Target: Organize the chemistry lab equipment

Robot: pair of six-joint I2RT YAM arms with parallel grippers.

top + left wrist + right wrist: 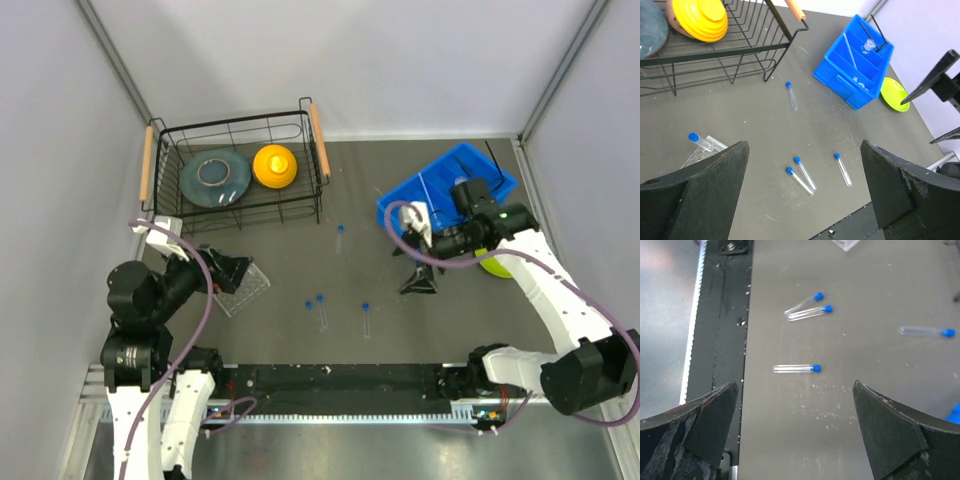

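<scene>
Several thin blue-capped test tubes lie loose on the dark table: one far (340, 236), a pair (320, 308) and a single (366, 319) near the front. The left wrist view shows the pair (804, 174) and the single (842, 169); the right wrist view shows all of them. A clear grid rack (244, 290) lies by my left gripper (232, 270), with one tube (696, 139) in it. My left gripper (804, 146) is open and empty. My right gripper (420, 283) (795, 385) is open and empty above the table. A small vial (868, 46) and a black wire stand (879, 31) sit in the blue bin (480, 168).
A black wire basket (310, 190) at the back left holds a grey plate (214, 177) and a yellow dome (274, 166). A lime-green plate (894, 94) lies right of the blue bin (840, 75), partly under my right arm. Grey walls enclose the table.
</scene>
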